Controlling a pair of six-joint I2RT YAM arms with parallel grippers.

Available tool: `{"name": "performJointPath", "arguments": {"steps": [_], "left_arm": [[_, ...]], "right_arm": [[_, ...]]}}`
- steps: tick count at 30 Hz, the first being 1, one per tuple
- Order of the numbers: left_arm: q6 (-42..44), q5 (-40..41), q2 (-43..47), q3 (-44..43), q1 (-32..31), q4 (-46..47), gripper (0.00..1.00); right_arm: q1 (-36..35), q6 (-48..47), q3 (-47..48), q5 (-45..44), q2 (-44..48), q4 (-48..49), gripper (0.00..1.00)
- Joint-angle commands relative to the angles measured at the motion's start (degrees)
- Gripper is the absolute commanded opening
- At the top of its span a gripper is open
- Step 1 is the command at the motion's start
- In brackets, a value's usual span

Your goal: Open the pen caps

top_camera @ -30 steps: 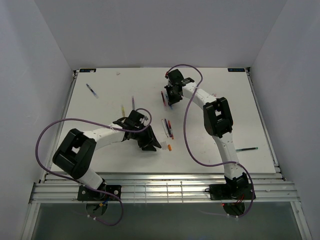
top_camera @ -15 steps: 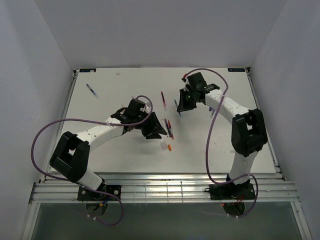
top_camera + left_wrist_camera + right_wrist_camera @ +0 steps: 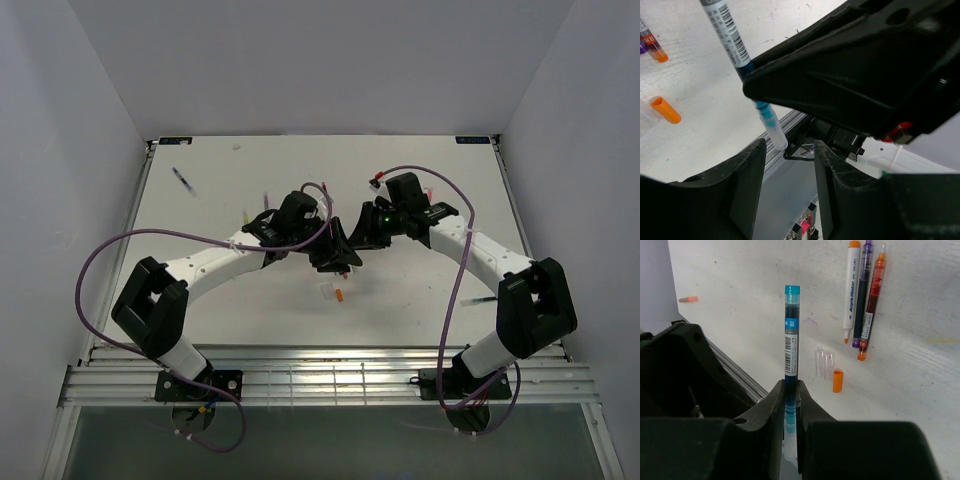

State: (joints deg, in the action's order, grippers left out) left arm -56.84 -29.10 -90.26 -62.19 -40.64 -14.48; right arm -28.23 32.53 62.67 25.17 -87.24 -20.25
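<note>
Pincers: right pincer (image 3: 791, 390) clamped on blue pen (image 3: 791, 335); left pincer (image 3: 789, 152) apart, beside pen's clear cap (image 3: 776, 134).

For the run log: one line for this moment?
right gripper: shut on blue pen | left gripper: open by pen's clear end | orange cap: loose on table

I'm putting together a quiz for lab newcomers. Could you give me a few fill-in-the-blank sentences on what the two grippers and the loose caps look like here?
1. The right gripper is shut on a pen with ____ ink.
2. The left gripper has its jaws ____, a finger on each side of that pen's clear end.
3. On the table, beside a clear cap, lies a loose cap coloured ____.
4. Near the caps, ____ other pens lie side by side.

Missing words: blue; open; orange; three.
</note>
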Motion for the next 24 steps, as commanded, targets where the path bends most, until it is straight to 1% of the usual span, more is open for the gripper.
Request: {"name": "performJointPath", "arguments": {"steps": [1,8,10,11,13,14,16,17,19,20,21,22,23,24], "left_arm": [[-0.6,1.1,-1.1,-2.1,-1.0,0.0,0.54],[-0.6,2.1,-2.1,-2.1,-1.3,-2.5,0.53],[-0.6,2.1,-2.3,-2.3,-1.3,-2.6,0.51],[-0.6,2.1,-2.6,-2.8,-1.3,-2.7,0.47],[-0.5,2.0,-2.9,-3.2,-1.3,-3.0,0.42],[-0.5,2.1,-3.1,-3.4,-1.3,-3.4,0.37],[-0.5,2.2,-3.6,-4.0,-1.3,-4.0,0.31],[-0.6,2.2,-3.8,-4.1,-1.3,-4.2,0.24],[-0.6,1.9,-4.1,-4.4,-1.3,-4.4,0.15],[-0.6,1.8,-4.2,-4.4,-1.3,-4.6,0.12],[-0.6,1.8,-4.2,-4.5,-1.3,-4.7,0.05],[-0.8,1.8,-4.2,-4.4,-1.3,-4.8,0.03],[-0.9,1.8,-4.1,-4.3,-1.3,-4.9,0.00],[-0.9,1.8,-4.0,-4.3,-1.3,-4.9,0.00]], "right_arm": [[-0.8,2.9,0.4,2.1,2.6,3.9,0.08],[-1.0,4.2,0.4,2.8,3.5,3.7,0.08],[-1.0,4.5,0.1,3.0,3.6,3.7,0.08],[-1.0,4.6,0.0,3.0,3.6,3.9,0.08],[-1.0,4.8,-0.2,3.5,3.6,4.1,0.08],[-1.0,5.0,-0.2,3.6,3.4,4.2,0.08],[-1.3,4.9,0.3,3.8,3.0,4.1,0.08],[-1.3,4.8,0.5,3.7,3.0,3.8,0.08],[-1.4,4.5,1.0,3.7,2.6,3.2,0.08],[-1.3,4.3,1.1,3.6,2.4,3.0,0.09],[-1.3,3.7,1.2,3.5,2.1,2.9,0.12],[-1.3,3.2,1.5,3.6,1.7,2.5,0.15],[-1.3,2.7,2.2,3.7,1.3,2.1,0.22],[-1.3,2.3,2.8,4.2,0.3,1.4,0.26]]}}
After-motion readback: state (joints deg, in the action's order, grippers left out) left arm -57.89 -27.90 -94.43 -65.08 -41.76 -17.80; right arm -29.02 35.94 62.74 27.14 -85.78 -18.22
